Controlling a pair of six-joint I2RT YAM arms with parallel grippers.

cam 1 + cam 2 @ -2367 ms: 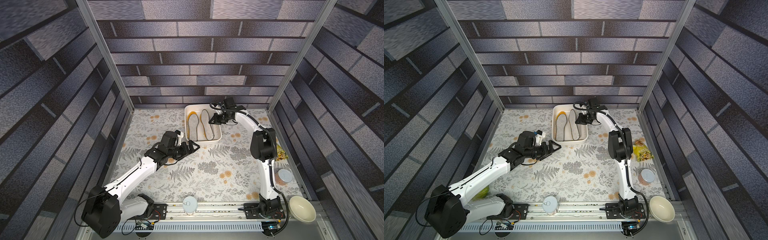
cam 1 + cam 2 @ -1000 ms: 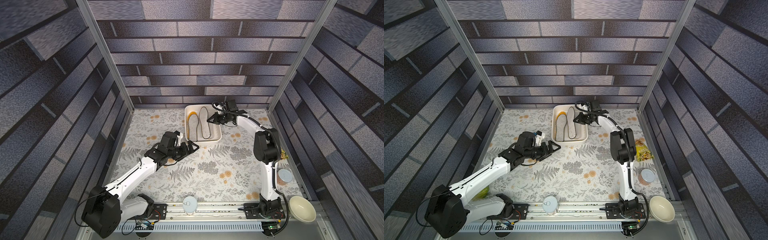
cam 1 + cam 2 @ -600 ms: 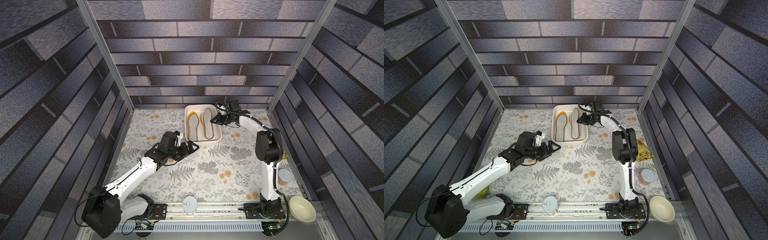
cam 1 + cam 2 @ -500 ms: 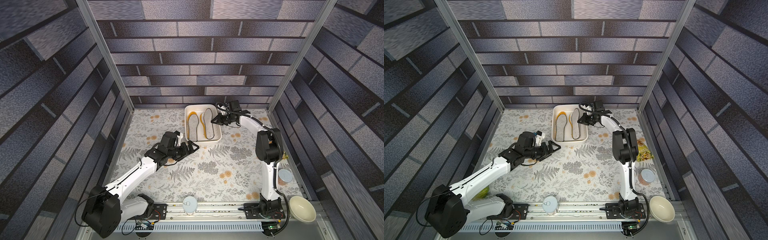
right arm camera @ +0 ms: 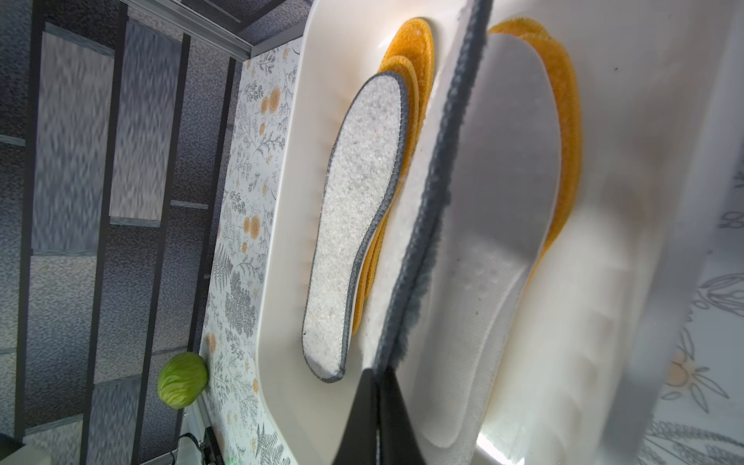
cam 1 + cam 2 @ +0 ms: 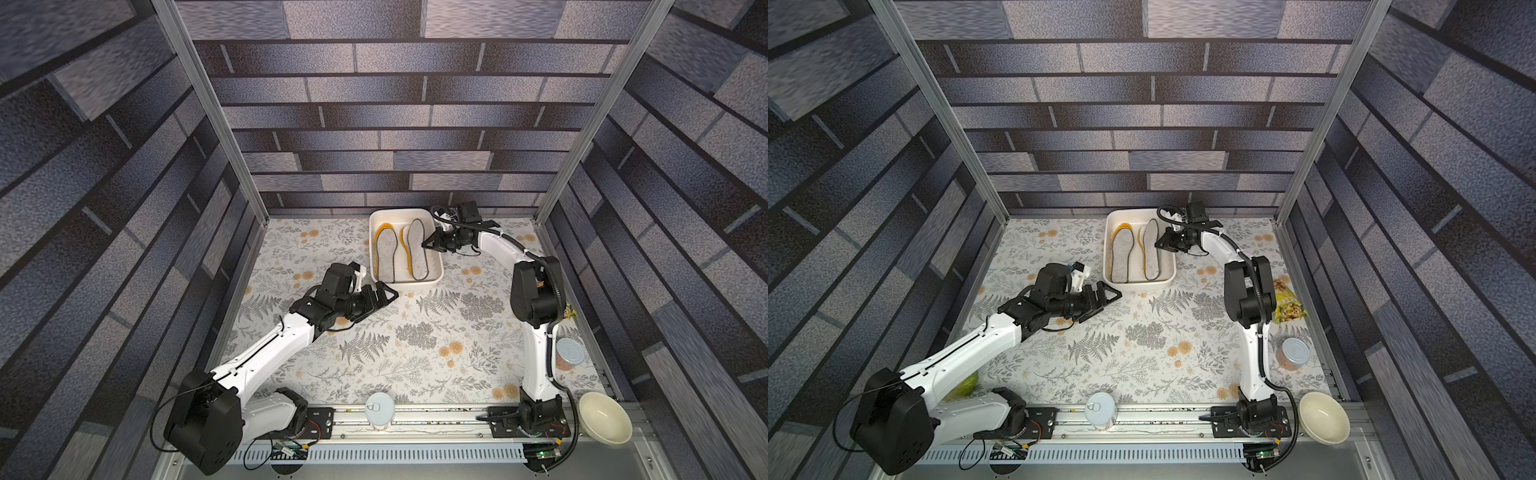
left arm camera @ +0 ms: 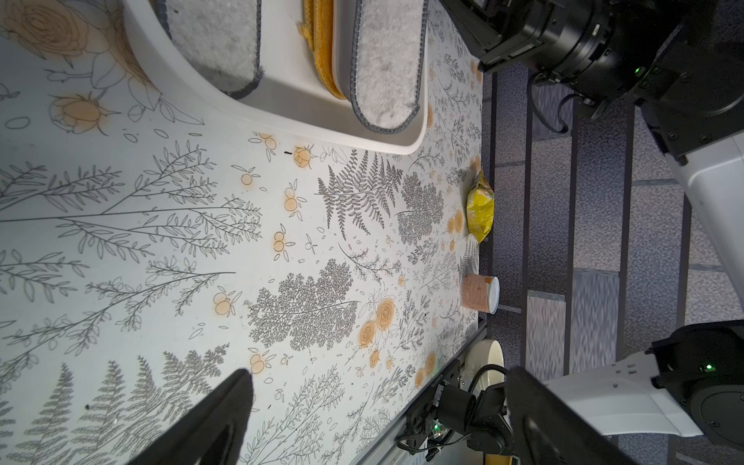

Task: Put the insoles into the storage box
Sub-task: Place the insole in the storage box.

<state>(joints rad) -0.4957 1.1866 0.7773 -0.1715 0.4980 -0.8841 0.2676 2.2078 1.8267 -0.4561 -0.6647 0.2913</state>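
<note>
a floral-patterned surface (image 6: 415,332) fills a walled cell, seen in both top views. the white storage box (image 6: 415,284) stands at its far edge, near the middle. inside the box, a grey felt insole (image 6: 387,254) lies flat on orange insoles (image 6: 378,237) whose edges peek out. a second grey felt insole (image 6: 417,249) sits beside it, tilted with one long edge raised. the right gripper (image 5: 376,378) is pinched together on that raised dark edging. the left gripper (image 7: 380,378) hovers over bare surface just in front of the box, fingers spread wide, holding nothing.
</note>
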